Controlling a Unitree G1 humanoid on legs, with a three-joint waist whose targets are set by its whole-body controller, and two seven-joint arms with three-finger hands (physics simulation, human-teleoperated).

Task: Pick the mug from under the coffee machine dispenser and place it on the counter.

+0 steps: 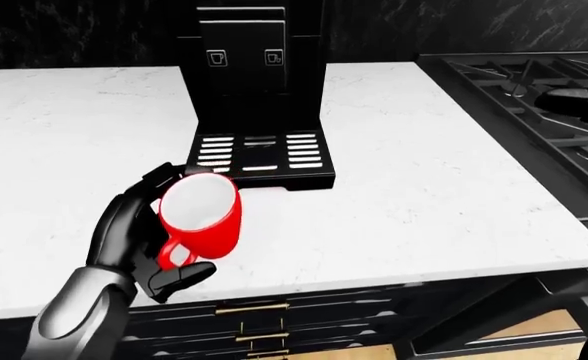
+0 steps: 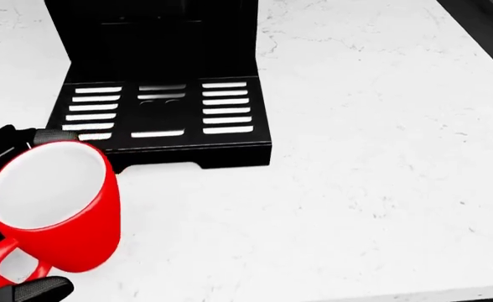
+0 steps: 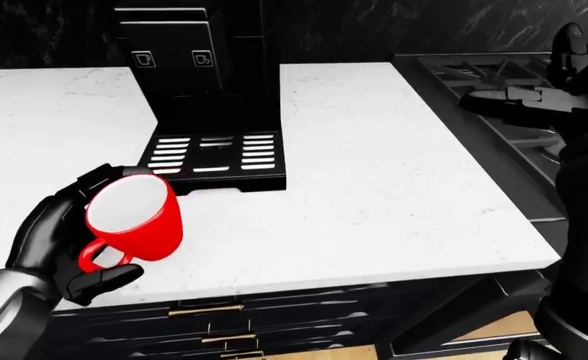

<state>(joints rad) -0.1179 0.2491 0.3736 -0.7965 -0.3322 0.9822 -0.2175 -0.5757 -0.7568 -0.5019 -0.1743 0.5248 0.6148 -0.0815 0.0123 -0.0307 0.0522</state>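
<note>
- Left-eye view: the red mug (image 1: pixel 202 215) is already off the coffee machine (image 1: pixel 259 90), whose slotted drip tray (image 1: pixel 260 152) sits bare at frame centre. The left hand (image 1: pixel 139 240) has its fingers clamped round the mug at lower left, handle toward the bottom edge, tipped and seemingly clear of the white marble countertop (image 1: pixel 424 187). By my reading the pick is done and the set-down is left.
- Head view: the mug fills the lower left corner, its white inside empty (no liquid shows), below and left of the tray.
- Right-eye view: the right hand (image 3: pixel 534 94) is at upper right over the stove (image 3: pixel 504 120), fingers spread apart, holding nothing. No brand or words can be read; the machine's face carries only two small cup icons (image 3: pixel 172 58).
</note>
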